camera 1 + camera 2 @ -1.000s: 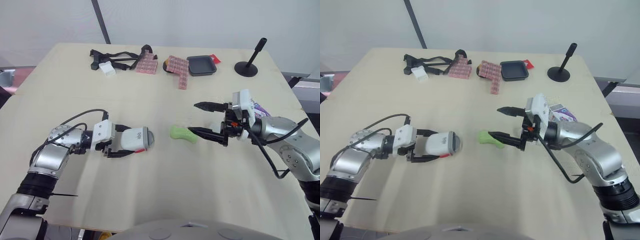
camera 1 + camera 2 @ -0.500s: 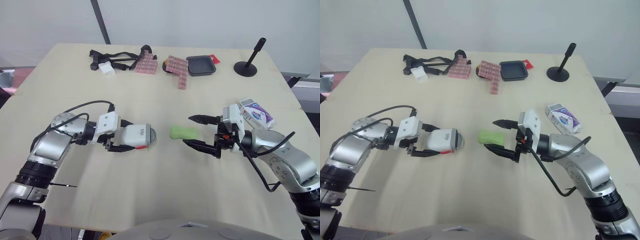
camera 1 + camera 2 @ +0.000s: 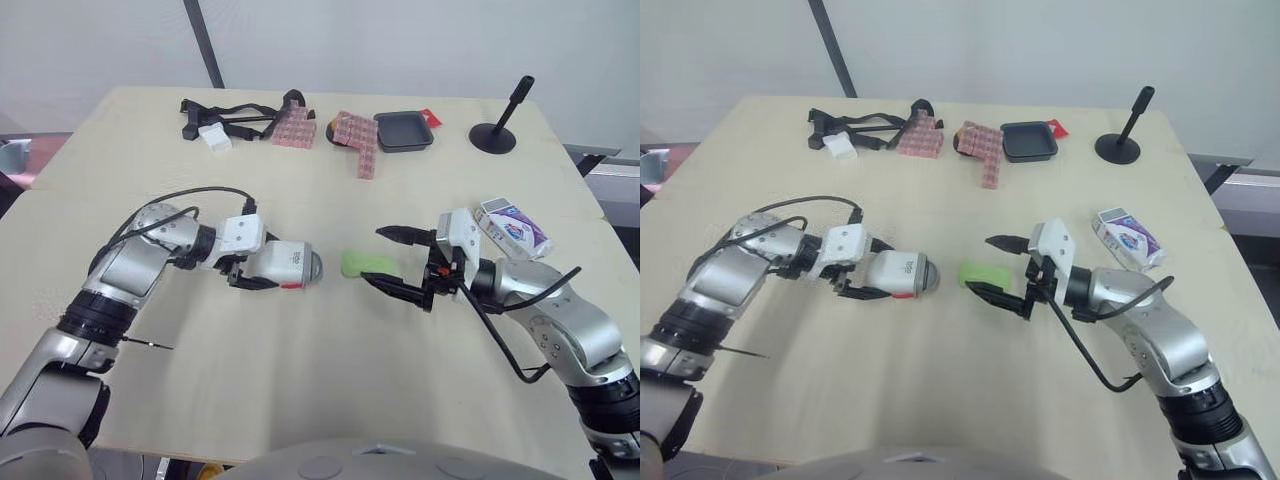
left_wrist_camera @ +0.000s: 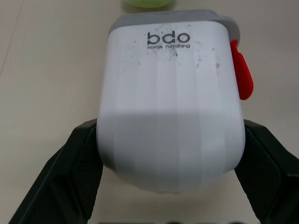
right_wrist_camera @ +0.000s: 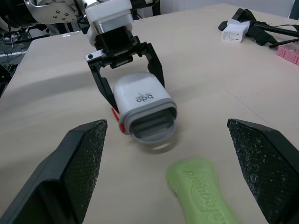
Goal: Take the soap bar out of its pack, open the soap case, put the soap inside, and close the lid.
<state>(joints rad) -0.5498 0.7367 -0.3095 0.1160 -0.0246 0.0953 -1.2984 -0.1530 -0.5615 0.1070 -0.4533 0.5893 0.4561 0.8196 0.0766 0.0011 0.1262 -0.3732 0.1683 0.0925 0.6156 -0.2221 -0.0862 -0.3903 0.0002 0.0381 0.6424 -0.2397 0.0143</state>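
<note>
Starting on the left side: the white soap case [image 3: 291, 265] is clamped between the two black fingers of the left gripper [image 3: 262, 267], lying sideways with its grey lid end [image 5: 152, 124] pointed toward the middle of the table [image 3: 320, 380]. A red latch [image 4: 242, 77] is seen on one side of the case, and "bdo" is printed on the shell. Whether the case is resting on the table or held just above it can't really be told.

The green soap bar [image 5: 202, 192] is out of its pack and is lying bare on the table, just beside the lid end of the case. The right gripper [image 3: 373, 257] is spread wide open with nothing held, and the near end of the soap is framed between its fingertips without being touched, as far as can be made out.

The soap pack [image 3: 512, 226], a white and purple box, is left on the table behind the right wrist, near the right edge.

Along the far edge some other stuff is laid out: black straps [image 3: 240, 117] with a white adapter [image 3: 213, 138], two pink blocks [image 3: 354, 140], a small black tray [image 3: 403, 131] and a black stand [image 3: 498, 130].
</note>
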